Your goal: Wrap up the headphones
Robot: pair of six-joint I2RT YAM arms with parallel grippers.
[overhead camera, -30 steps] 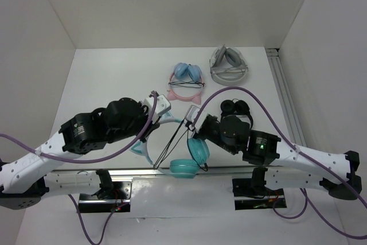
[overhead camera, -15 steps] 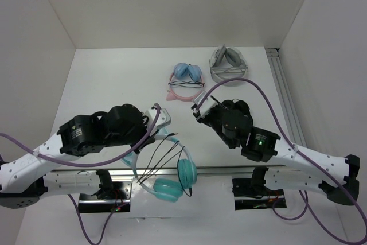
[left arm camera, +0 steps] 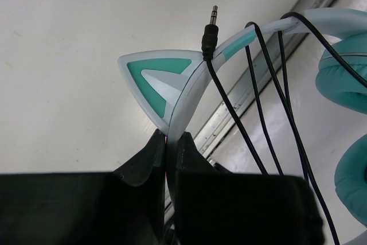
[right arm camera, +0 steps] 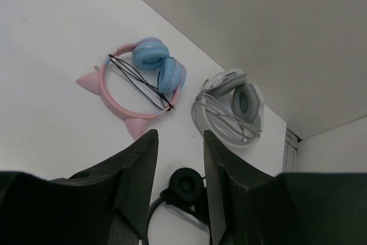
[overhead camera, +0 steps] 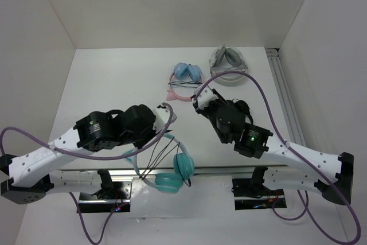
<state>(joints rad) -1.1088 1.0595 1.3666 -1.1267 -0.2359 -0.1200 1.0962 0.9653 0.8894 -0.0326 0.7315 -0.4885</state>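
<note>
Pincers: the left pincer [left arm camera: 171,142] is pressed together on the headband of the headphones [overhead camera: 175,171], gripping it just below one cat ear [left arm camera: 152,78]; the right pincer [right arm camera: 180,142] stands apart and holds nothing. Nearest, at the 6 o'clock edge of the table [overhead camera: 103,78], the teal cups hang from that grip over the rail [overhead camera: 221,169], nearer the edge than a second ago, when they sat further in toward the centre. The cable [left arm camera: 255,113] has changed most. A second ago it ran taut in a straight line up to the right pincer; now it crosses the headband in several slack strands. Its plug [left arm camera: 211,27] stands free just beside the cat ear, secured by nothing. Toward the centre, the right pincer has let go and withdrawn toward 1 o'clock, its jaws having parted over the last second. Beyond it lie the small black headphones [right arm camera: 184,185], then the pink-banded pair [right arm camera: 143,78] at 12 o'clock and the grey pair [right arm camera: 229,107] at 1 o'clock, all unmoved. Judgement: the winding looks largely done, since the strands sit on the band and the release appears deliberate. The loose plug end is the open item, as the turns could slip off unless it is tucked in or the headphones are set down gently.
</note>
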